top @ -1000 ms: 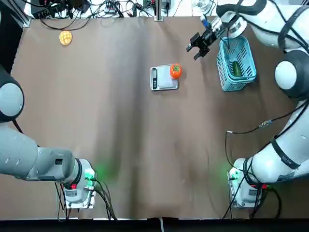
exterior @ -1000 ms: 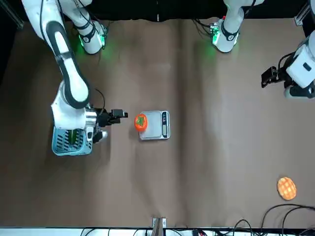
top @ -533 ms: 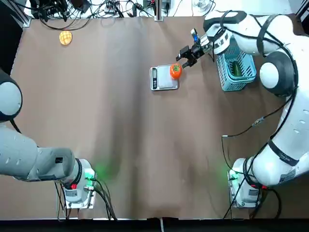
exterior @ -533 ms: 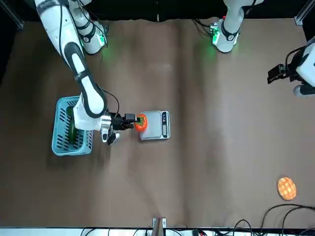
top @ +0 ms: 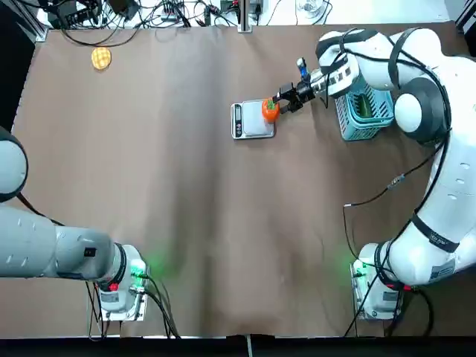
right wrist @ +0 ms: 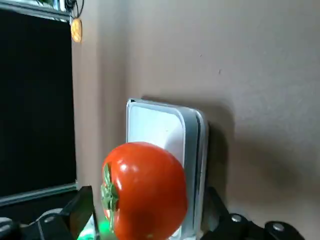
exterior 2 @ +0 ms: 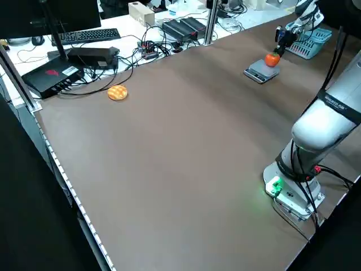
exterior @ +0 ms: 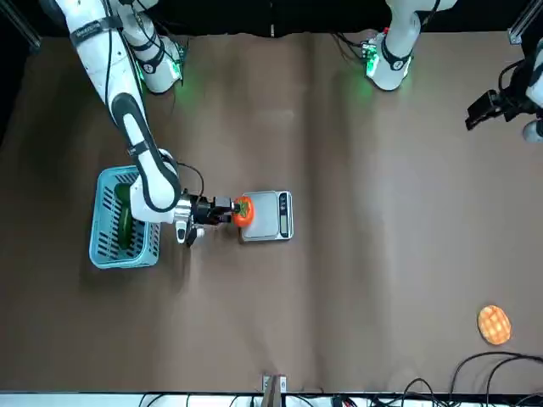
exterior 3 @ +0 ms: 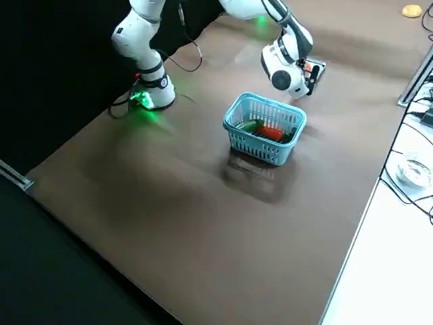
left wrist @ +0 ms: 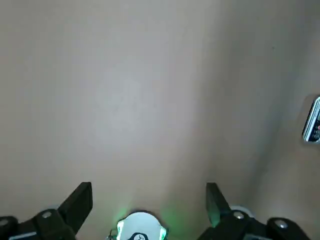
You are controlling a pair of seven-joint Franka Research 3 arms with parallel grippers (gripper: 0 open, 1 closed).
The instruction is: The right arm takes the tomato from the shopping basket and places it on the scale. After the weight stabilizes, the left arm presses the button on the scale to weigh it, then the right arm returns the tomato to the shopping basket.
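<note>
Top: right hand [top: 282,103] was at the tomato [top: 271,111], which sat on the edge of the scale [top: 253,120].

Right wrist: fingers apart either side of the fruit, no grip I could see (off-centre, so closing could have rolled it off).

Left wrist: left hand [left wrist: 149,196] wide open, empty, over bare worktop [left wrist: 135,100].

Left side: monitor [exterior 2: 48,20], keyboard [exterior 2: 90,36] beyond.

2 dark green vegetables [exterior: 125,227], 1 waffle-patterned yellow-orange round item [exterior: 494,325], keyboard [exterior 2: 90,36], black cables [exterior 2: 107,84] beyond table edge.
</note>
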